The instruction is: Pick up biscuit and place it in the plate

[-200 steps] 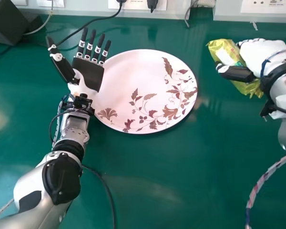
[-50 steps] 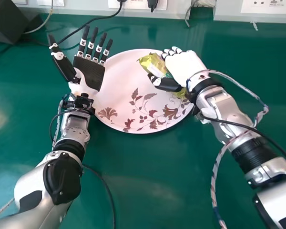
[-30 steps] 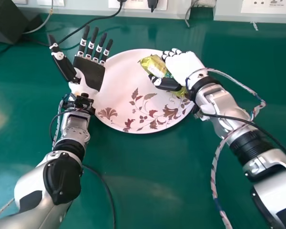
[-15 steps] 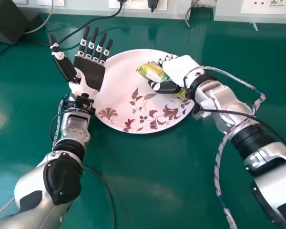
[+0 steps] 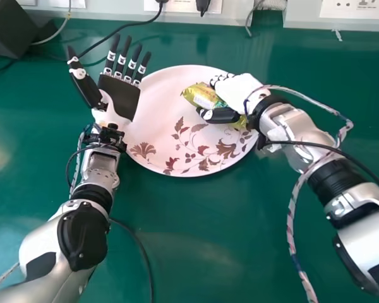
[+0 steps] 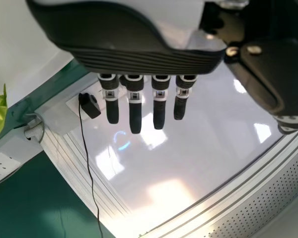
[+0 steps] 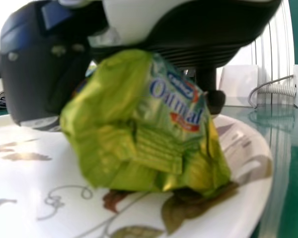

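Observation:
My right hand (image 5: pixel 240 91) is over the right half of the floral plate (image 5: pixel 155 113), its thumb and fingers round the yellow-green biscuit packet (image 5: pixel 202 96). Seen from the right wrist, the packet (image 7: pixel 139 129) is low at the surface of the plate (image 7: pixel 20 183); whether it bears on it I cannot tell. The thumb of my right hand (image 7: pixel 49 74) is on one side of it, and a fingertip shows past the other. My left hand (image 5: pixel 119 98) is held raised at the plate's left edge, fingers straight and empty; the left wrist view also has this hand (image 6: pixel 135 116).
A green table (image 5: pixel 196 233) carries the plate. Black cables (image 5: pixel 117 30) run behind the left hand, and a dark box (image 5: pixel 16 28) stands at the back left. Wall sockets (image 5: pixel 357 9) line the rear edge. A loose braided cable hangs beside the right forearm.
My right hand has carried the packet leftward from the table's right side to over the plate. During the last second hand and packet turned slightly, then held nearly still. The left hand stayed put.

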Controlling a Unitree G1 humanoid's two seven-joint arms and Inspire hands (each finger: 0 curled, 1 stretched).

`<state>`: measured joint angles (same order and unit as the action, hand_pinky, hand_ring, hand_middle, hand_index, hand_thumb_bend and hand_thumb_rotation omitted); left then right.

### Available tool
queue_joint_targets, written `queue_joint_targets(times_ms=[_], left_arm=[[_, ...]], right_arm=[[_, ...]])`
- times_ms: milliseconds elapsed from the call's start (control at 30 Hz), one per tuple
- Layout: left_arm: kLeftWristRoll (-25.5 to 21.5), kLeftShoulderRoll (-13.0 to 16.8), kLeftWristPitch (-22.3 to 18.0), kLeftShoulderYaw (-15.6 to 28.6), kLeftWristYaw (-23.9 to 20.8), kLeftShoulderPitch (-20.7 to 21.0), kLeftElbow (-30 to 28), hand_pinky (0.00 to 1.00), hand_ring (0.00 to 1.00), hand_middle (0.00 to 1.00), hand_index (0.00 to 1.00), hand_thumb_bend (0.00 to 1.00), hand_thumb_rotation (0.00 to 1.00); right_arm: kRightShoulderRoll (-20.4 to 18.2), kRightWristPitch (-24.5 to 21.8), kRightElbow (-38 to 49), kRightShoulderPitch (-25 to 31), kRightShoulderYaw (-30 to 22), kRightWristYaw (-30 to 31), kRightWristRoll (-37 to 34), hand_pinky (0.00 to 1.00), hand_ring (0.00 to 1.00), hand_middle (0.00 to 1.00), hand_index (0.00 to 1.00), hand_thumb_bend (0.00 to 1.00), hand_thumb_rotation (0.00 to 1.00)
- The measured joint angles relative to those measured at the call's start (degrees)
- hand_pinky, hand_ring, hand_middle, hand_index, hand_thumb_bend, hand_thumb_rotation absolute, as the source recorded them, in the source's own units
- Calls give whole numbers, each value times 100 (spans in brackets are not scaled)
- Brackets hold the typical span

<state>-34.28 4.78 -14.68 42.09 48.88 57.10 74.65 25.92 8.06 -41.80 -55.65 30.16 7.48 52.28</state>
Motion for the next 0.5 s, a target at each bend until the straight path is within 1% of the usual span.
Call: queue_joint_targets(times_ms=[33,67,133,267,367,500], left_arm=[[-1,1,2,0,9,0,0,86,85,92,95,94,25],[-1,1,3,0,29,0,1,87,86,92,95,93,24],[-1,1,3,-1,71,0,2,88,86,93,95,93,25],[-1,3,-7,0,127,-3,3,87,85,92,94,92,26],[9,-17,-109,-1,47,-5,5,85,85,91,92,93,26],[11,-15,-44,0,25,-5,11,84,84,90,91,93,26]], right_arm=[[0,1,-14,-10,9,0,-1,0,0,21,48,48,6],[-1,1,-26,-21,18,3,-2,0,0,11,48,48,6],[-3,-4,-53,-76,24,-1,-5,0,0,3,48,48,6],[-5,-8,-98,-142,59,68,-19,0,0,0,48,49,7],[-6,-20,-138,-196,116,101,-3,0,0,0,49,49,8],[-6,-56,-141,-221,155,136,-3,0,0,0,49,50,9]])
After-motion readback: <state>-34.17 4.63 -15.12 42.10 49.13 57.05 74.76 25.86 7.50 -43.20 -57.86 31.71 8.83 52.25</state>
